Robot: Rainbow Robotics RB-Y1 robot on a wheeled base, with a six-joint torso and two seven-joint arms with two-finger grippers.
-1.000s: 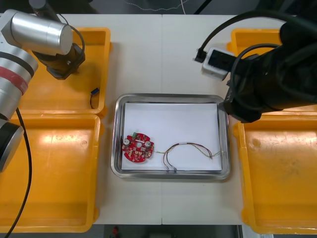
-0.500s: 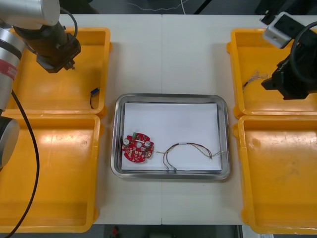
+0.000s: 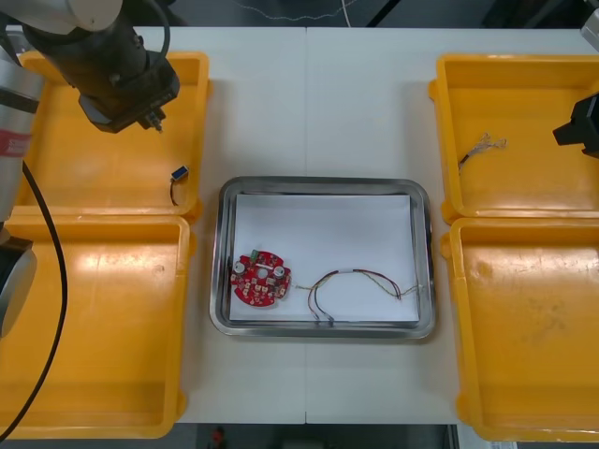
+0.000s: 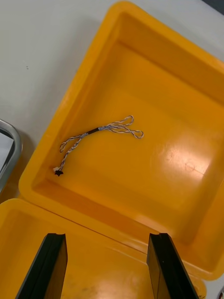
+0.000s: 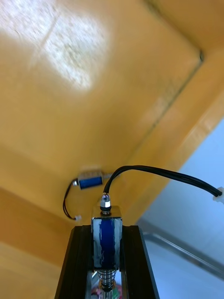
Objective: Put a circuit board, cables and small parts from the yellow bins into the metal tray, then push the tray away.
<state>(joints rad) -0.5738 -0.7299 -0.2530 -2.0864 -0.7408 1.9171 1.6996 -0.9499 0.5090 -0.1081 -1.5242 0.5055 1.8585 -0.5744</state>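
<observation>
Jaws on the left arm (image 3: 112, 70) pinch a blue-wrapped small metal part (image 5: 106, 233) with spring and black lead above the far left yellow bin (image 3: 94, 178); jaws of the right arm (image 3: 585, 134) gape empty over the far right yellow bin (image 3: 524, 103), where a twisted blue-and-white cable (image 4: 100, 132) lies. On the pale counter (image 3: 318, 103), the shiny metal tray (image 3: 323, 184), white inside, holds a round red circuit board (image 3: 261, 279) and thin red-and-yellow cable (image 3: 360, 279).
</observation>
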